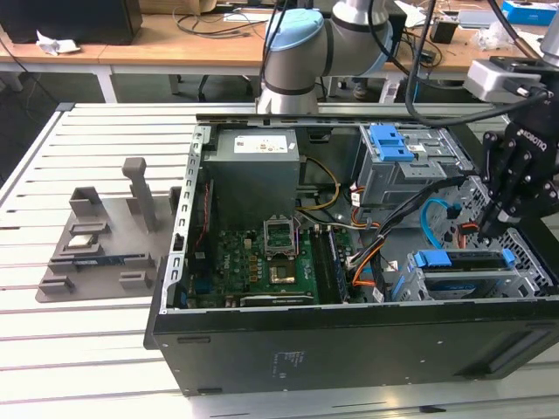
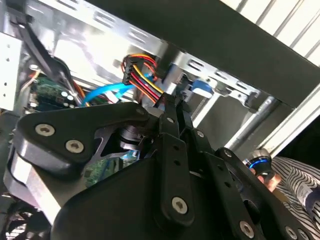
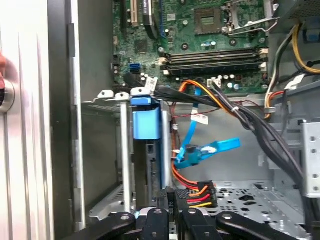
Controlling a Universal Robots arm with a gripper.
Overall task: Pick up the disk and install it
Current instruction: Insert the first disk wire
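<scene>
The disk (image 1: pixel 463 281), a flat silver drive framed by a blue rail bracket (image 1: pixel 461 259), sits in the lower drive cage at the case's corner on the exterior view's right. In the first wrist view it stands edge-on in the cage, with the disk's blue bracket tab (image 3: pixel 146 122) at its end. My gripper (image 1: pixel 491 229) hangs just above the disk's far end, fingers nearly closed, most likely on something between them. The gripper (image 3: pixel 172 194) tips sit next to a red, yellow and black power plug (image 3: pixel 197 192). The second wrist view has the gripper (image 2: pixel 172 107) close to the same wires.
The open computer case (image 1: pixel 349 349) holds a motherboard (image 1: pixel 262 262), a power supply (image 1: pixel 258 166) and an upper drive cage with a blue latch (image 1: pixel 390 142). Blue and orange cables (image 1: pixel 432 218) run beside the disk. A grey parts fixture (image 1: pixel 96 240) lies at the exterior view's left.
</scene>
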